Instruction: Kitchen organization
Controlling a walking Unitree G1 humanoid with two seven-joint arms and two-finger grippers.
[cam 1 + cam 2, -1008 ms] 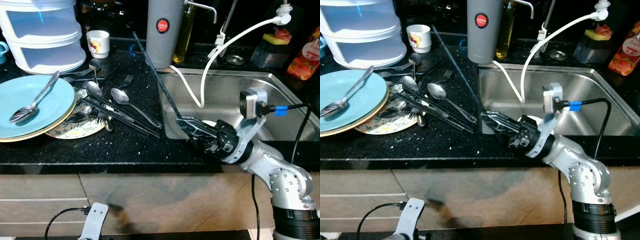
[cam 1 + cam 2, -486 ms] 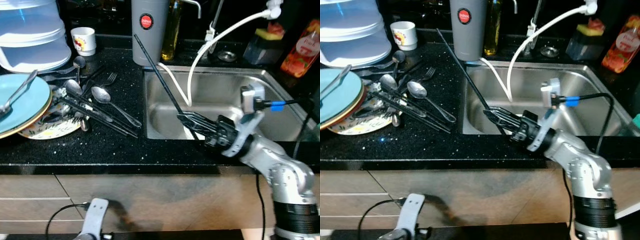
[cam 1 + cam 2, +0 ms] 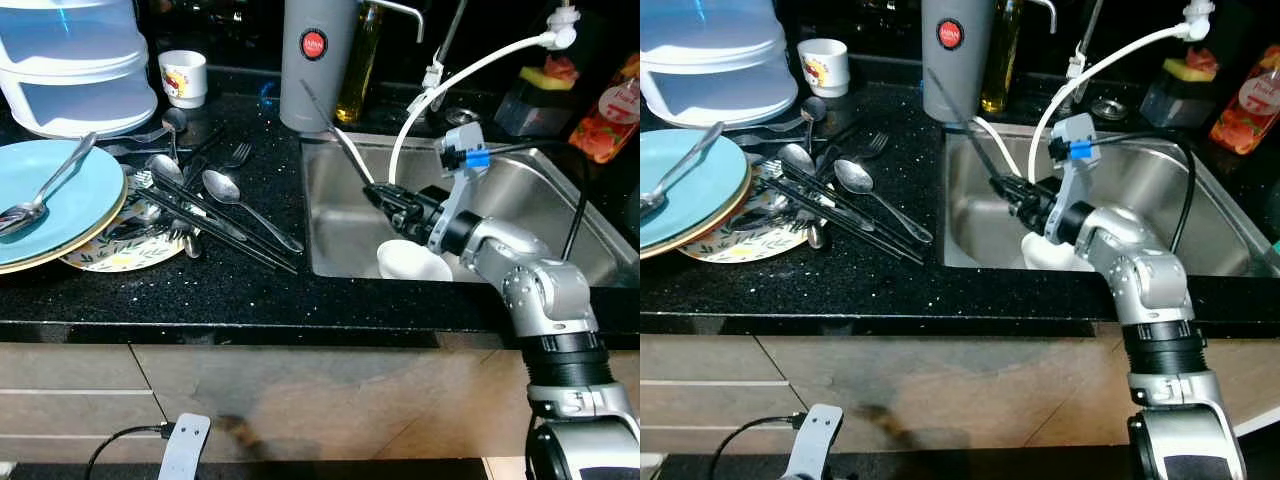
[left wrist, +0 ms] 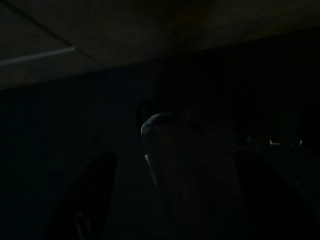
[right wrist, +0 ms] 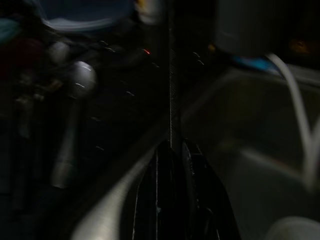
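Here — black speckled counter [image 3: 240, 290] | steel sink [image 3: 560, 190] | wood cabinet fronts [image 3: 330, 390]

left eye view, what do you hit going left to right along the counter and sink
blue plate → cutlery pile → sink → chopstick held in right gripper → white bowl → red bottle

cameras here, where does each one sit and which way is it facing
Left eye view: on the head, looking down at the counter and sink; right arm and end effector holding a chopstick.
Right eye view: the other eye, same scene, same chopstick.
Left wrist view: on the left wrist, very dark.
Right wrist view: on the right wrist, looking along its fingers up the chopstick toward the cutlery.
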